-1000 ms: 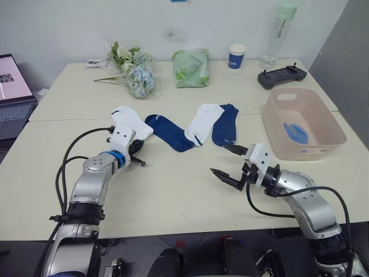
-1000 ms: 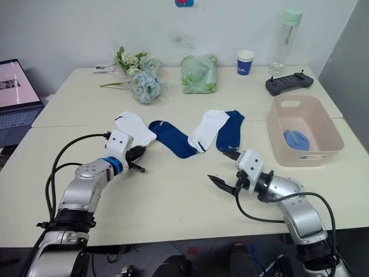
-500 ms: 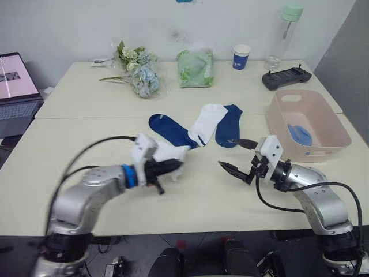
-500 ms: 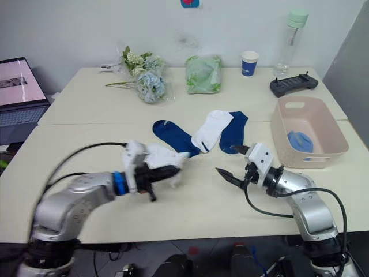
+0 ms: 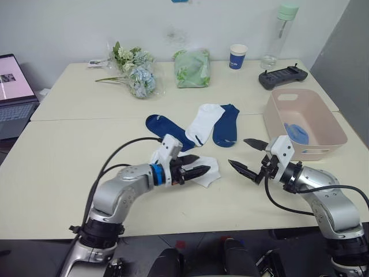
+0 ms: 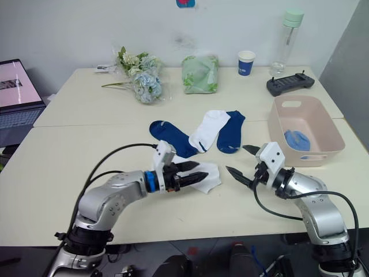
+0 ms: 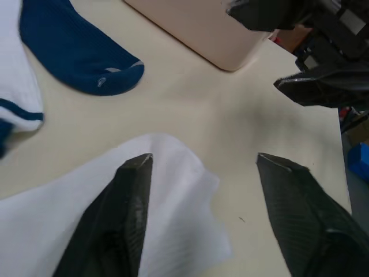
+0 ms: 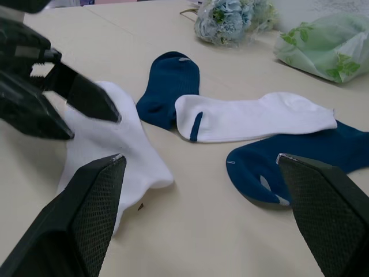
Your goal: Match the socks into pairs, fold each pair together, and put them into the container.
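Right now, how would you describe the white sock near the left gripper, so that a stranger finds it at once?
Start from the pink tub at the table's right end and go left, past the right gripper. The white sock lies crumpled under the left gripper, alone, nearest the robot. The other white sock lies flat, farther back, between two navy socks.

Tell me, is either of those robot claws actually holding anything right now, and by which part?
Nothing is held. The left end effector is open over the white sock lying on the table; the right end effector is open in the air.
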You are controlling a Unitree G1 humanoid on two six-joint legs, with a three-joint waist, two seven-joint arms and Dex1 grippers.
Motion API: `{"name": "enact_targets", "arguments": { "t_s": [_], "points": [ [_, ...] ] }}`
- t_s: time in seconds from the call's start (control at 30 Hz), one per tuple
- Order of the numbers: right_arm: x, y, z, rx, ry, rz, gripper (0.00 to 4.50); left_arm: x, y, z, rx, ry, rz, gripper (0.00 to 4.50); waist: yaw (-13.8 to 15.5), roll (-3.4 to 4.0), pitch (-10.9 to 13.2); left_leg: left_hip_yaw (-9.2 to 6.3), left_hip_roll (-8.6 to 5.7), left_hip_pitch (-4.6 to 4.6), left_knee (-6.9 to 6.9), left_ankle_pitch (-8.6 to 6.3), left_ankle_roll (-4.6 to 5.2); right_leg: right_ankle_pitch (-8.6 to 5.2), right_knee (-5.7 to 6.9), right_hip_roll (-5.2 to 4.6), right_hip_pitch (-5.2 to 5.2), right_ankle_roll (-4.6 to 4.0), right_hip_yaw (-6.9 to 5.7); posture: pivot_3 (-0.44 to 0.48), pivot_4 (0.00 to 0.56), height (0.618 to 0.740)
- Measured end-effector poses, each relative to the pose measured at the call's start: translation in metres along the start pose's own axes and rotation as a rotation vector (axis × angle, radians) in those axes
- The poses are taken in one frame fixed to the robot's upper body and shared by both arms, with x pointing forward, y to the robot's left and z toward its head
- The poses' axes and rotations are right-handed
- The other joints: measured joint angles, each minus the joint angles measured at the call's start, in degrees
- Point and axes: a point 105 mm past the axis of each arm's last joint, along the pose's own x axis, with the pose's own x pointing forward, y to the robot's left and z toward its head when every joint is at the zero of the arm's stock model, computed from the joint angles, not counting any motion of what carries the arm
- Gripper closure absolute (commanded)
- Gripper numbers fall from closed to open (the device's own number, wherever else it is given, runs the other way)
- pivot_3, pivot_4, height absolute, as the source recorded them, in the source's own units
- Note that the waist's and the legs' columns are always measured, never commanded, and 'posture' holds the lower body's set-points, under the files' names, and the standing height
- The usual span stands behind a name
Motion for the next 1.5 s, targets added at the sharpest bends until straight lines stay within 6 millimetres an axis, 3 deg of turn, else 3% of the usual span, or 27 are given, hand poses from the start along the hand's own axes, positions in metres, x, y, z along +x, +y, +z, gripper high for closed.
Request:
{"name": "enact_targets", "arguments": {
  "t_s": [0.07, 0.27, 0.4, 0.47, 0.6, 0.97, 1.0, 1.37, 1.5],
  "points": [
    [0.001, 0.002, -0.006, 0.042, 0.013, -0.006, 0.00, -0.009, 0.020, 0.007, 0.037, -0.010, 0.090, 0.02, 0.00, 0.01, 0.00, 0.02, 0.00, 0.01, 0.00, 0.00, 0.00, 0.00, -0.01, 0.00, 0.00, 0.00, 0.02, 0.000, 0.150, 0.740],
    [0.007, 0.032, -0.041, 0.212, 0.157, 0.025, 0.00, -0.069, 0.097, 0.000, 0.137, 0.051, 0.431, 0.02, -0.03, 0.02, 0.00, 0.01, 0.00, 0.01, -0.03, 0.00, -0.01, 0.00, -0.02, -0.02, -0.04, 0.00, 0.01, 0.000, 0.150, 0.740],
    [0.017, 0.037, -0.042, 0.245, 0.172, 0.029, 0.00, -0.076, 0.109, -0.014, 0.128, 0.080, 0.459, 0.02, 0.56, -0.02, -0.01, -0.07, -0.02, -0.06, 0.03, 0.00, 0.00, 0.00, -0.06, -0.09, -0.01, 0.00, -0.03, 0.000, 0.150, 0.740],
    [0.020, 0.038, -0.043, 0.255, 0.180, 0.017, 0.00, -0.075, 0.109, -0.019, 0.121, 0.088, 0.438, 0.02, 0.62, -0.02, -0.01, -0.07, -0.02, -0.06, 0.03, -0.01, 0.00, 0.00, -0.06, -0.08, -0.02, 0.00, -0.05, 0.000, 0.150, 0.740],
    [0.025, 0.047, -0.047, 0.267, 0.212, 0.045, 0.53, -0.066, 0.100, -0.029, 0.130, 0.120, 0.365, 0.83, 0.25, -0.02, -0.01, -0.04, -0.01, -0.05, 0.02, 0.00, 0.00, 0.00, -0.04, -0.08, -0.03, 0.00, -0.03, 0.000, 0.150, 0.740],
    [0.028, 0.047, -0.047, 0.270, 0.221, 0.055, 4.38, -0.072, 0.096, -0.042, 0.143, 0.160, 0.355, 4.24, -0.01, -0.01, -0.02, -0.05, 0.00, -0.04, -0.01, -0.01, 0.00, 0.00, -0.02, -0.05, -0.04, 0.00, -0.04, 0.000, 0.150, 0.740],
    [0.028, 0.047, -0.048, 0.272, 0.223, 0.053, 4.50, -0.072, 0.094, -0.042, 0.144, 0.161, 0.349, 4.49, -0.02, -0.01, -0.02, -0.05, 0.00, -0.04, 0.00, -0.01, 0.00, 0.00, -0.02, -0.05, -0.04, 0.00, -0.04, 0.000, 0.150, 0.740],
    [0.023, 0.037, -0.046, 0.275, 0.217, 0.031, 4.50, -0.072, 0.080, -0.045, 0.117, 0.178, 0.312, 4.49, -0.02, -0.01, -0.02, -0.05, 0.01, -0.04, -0.01, -0.01, 0.00, 0.00, -0.02, -0.05, -0.04, 0.00, -0.03, 0.000, 0.150, 0.740],
    [0.011, 0.031, -0.048, 0.272, 0.250, 0.048, 4.50, -0.075, 0.060, -0.048, 0.067, 0.169, 0.275, 4.49, -0.01, -0.01, -0.01, -0.04, 0.05, -0.06, -0.01, -0.03, 0.03, 0.00, -0.05, -0.07, -0.05, 0.00, 0.00, 0.000, 0.150, 0.740]
  ]
}}
